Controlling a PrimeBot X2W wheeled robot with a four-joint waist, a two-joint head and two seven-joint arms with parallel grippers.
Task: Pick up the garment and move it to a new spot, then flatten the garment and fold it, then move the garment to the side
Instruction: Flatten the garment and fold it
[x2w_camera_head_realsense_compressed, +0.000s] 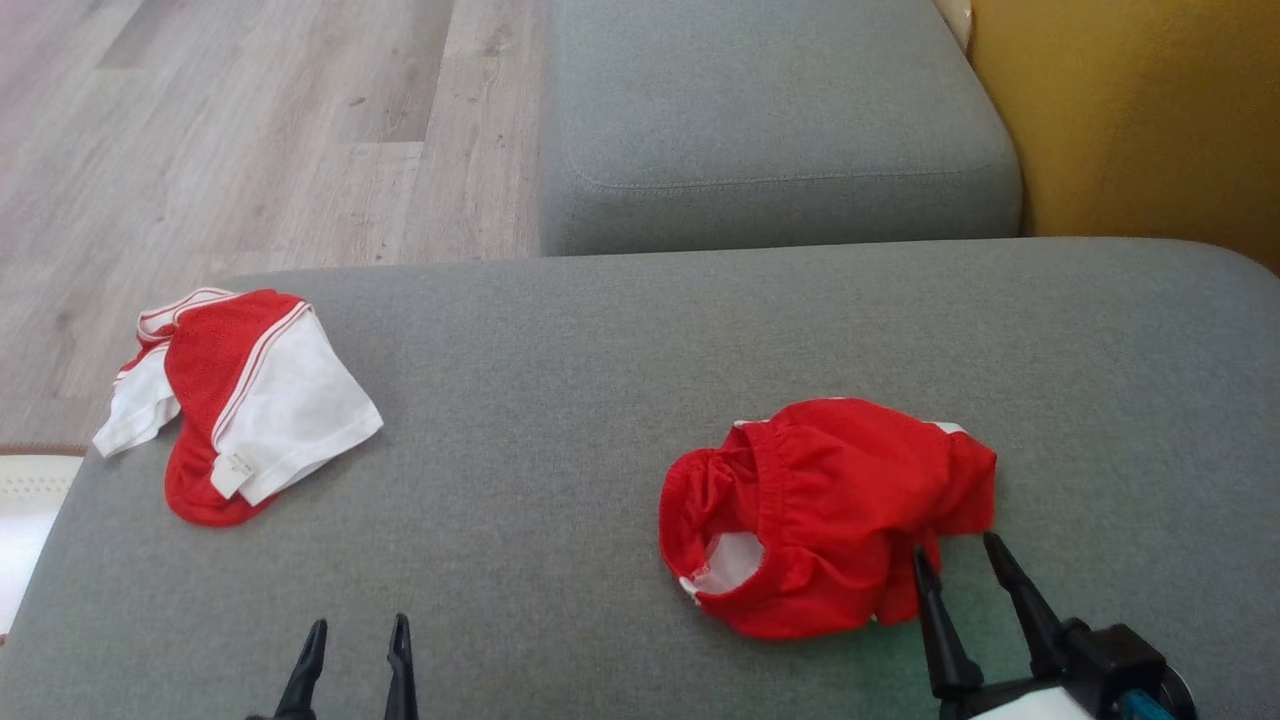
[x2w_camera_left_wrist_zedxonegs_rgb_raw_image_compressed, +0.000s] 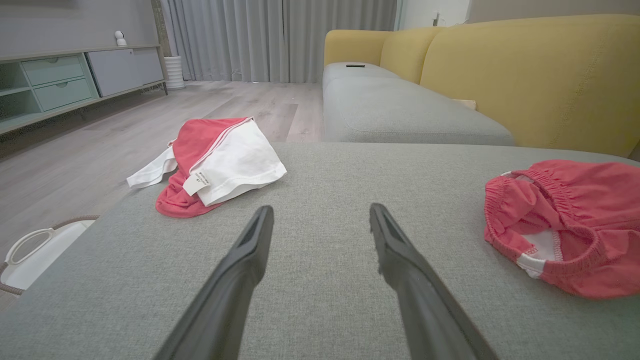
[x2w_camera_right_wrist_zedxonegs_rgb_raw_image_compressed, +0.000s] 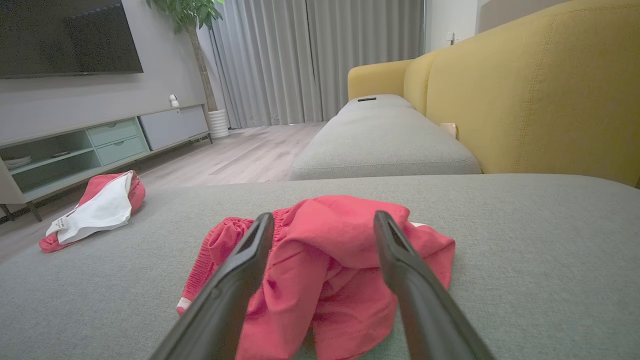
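Note:
A crumpled red garment (x2w_camera_head_realsense_compressed: 830, 500) with an elastic waistband lies on the grey sofa seat (x2w_camera_head_realsense_compressed: 600, 400), right of centre. My right gripper (x2w_camera_head_realsense_compressed: 955, 547) is open at the garment's near right edge, one fingertip over the cloth, nothing held. In the right wrist view the red garment (x2w_camera_right_wrist_zedxonegs_rgb_raw_image_compressed: 325, 270) bunches up between and beyond the spread fingers of my right gripper (x2w_camera_right_wrist_zedxonegs_rgb_raw_image_compressed: 324, 216). My left gripper (x2w_camera_head_realsense_compressed: 360, 622) hangs open over bare seat at the near left. From the left wrist view, that left gripper (x2w_camera_left_wrist_zedxonegs_rgb_raw_image_compressed: 321, 209) points at bare cushion, with the red garment (x2w_camera_left_wrist_zedxonegs_rgb_raw_image_compressed: 575, 210) off to its right.
A second piece, red and white (x2w_camera_head_realsense_compressed: 250, 400), lies at the seat's far left corner. A further grey cushion (x2w_camera_head_realsense_compressed: 770, 120) lies beyond, a yellow backrest (x2w_camera_head_realsense_compressed: 1130, 110) at the right. Wooden floor (x2w_camera_head_realsense_compressed: 200, 130) lies left, with a white basket (x2w_camera_left_wrist_zedxonegs_rgb_raw_image_compressed: 30, 250) by the seat's edge.

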